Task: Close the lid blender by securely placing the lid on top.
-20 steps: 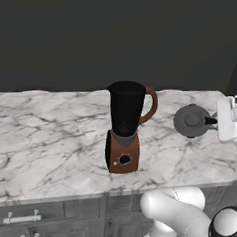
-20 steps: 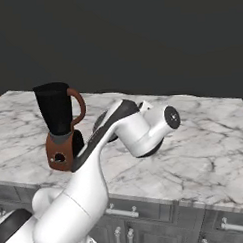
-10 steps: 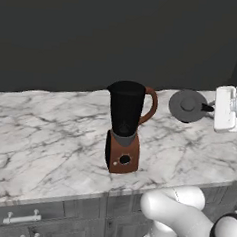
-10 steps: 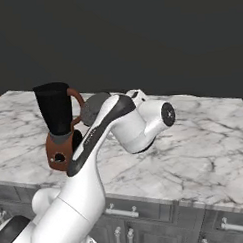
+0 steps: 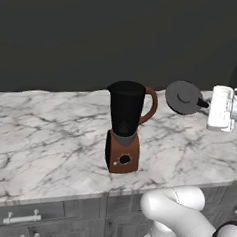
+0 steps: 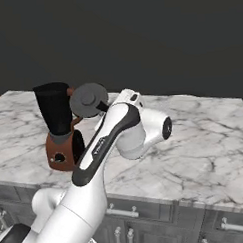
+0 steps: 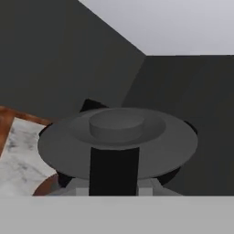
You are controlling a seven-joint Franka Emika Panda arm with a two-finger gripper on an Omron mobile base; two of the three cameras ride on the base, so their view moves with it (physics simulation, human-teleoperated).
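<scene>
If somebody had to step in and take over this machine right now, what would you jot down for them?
Claw: shut on the lid, gripping it by its side tab.
Lid: in the air, tilted on edge, off to the handle side of the blender and about level with the jar's top; in the right base view it sits right beside the jar.
Blender: upright on the marble counter, jar mouth open.
Done: lid picked up and carried near.
Left: bring it over the jar mouth, level it, press it on, let go.
</scene>
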